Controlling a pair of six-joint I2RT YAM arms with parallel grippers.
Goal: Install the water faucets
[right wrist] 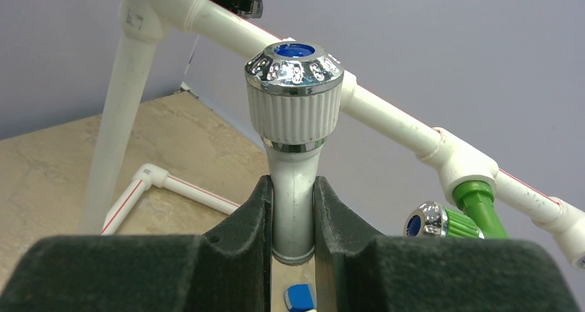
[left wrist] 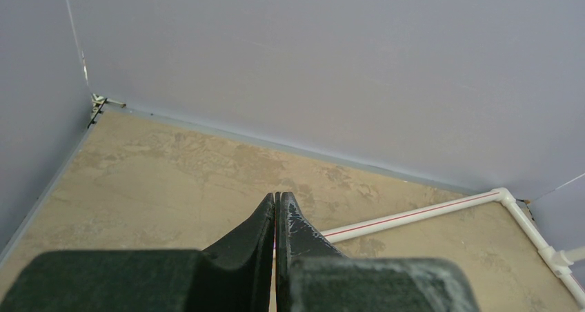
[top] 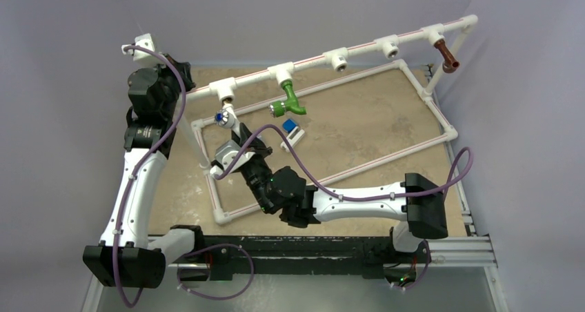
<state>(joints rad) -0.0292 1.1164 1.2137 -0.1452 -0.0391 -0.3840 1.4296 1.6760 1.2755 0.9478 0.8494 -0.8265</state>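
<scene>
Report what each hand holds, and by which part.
The right hand clamps the white faucet by its stem, just below the ribbed knob. The left hand is shut and holds nothing.

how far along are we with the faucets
Done: the green faucet and the brown faucet hang from the top pipe. In hand: the right gripper is shut on the white faucet, just under the leftmost tee; whether it is seated there I cannot tell. Left: finishing that one. The left gripper is shut and empty.

Tan mottled table (top: 359,119), white pipe frame (top: 361,47) on it, blue/white block (top: 292,129) w/in frame
</scene>
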